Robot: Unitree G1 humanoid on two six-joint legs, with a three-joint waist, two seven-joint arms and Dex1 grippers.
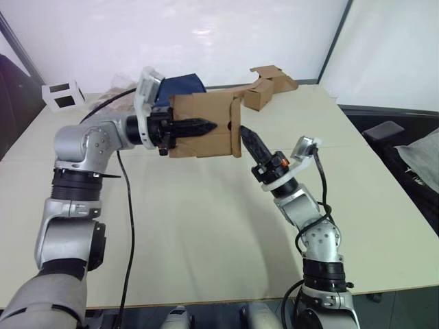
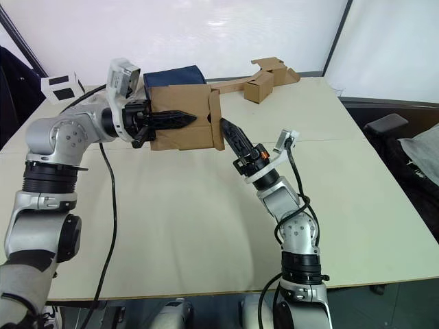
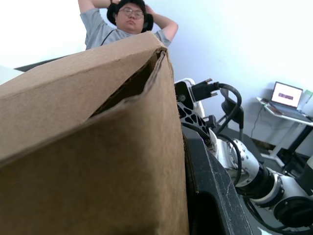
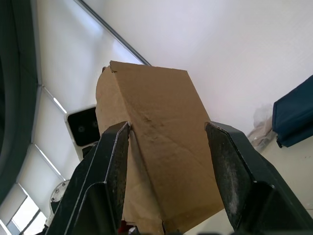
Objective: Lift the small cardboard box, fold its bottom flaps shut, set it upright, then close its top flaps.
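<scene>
Left pincer (image 1: 195, 127) is clamped on the small cardboard box (image 1: 202, 116), holding it sideways above the surface (image 1: 206, 226). On the box's right end a bottom flap (image 1: 236, 131) stands unfolded. Right pincer (image 1: 250, 142), fingers spread, waits just beside it, nearer for the fold.

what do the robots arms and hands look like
Both arms are silver-grey metal segments with black ribbed joint bands. Each ends in a white wrist bracket and a black two-fingered hand: left hand, right hand. A black cable hangs along the left arm; another loops down the right forearm.
</scene>
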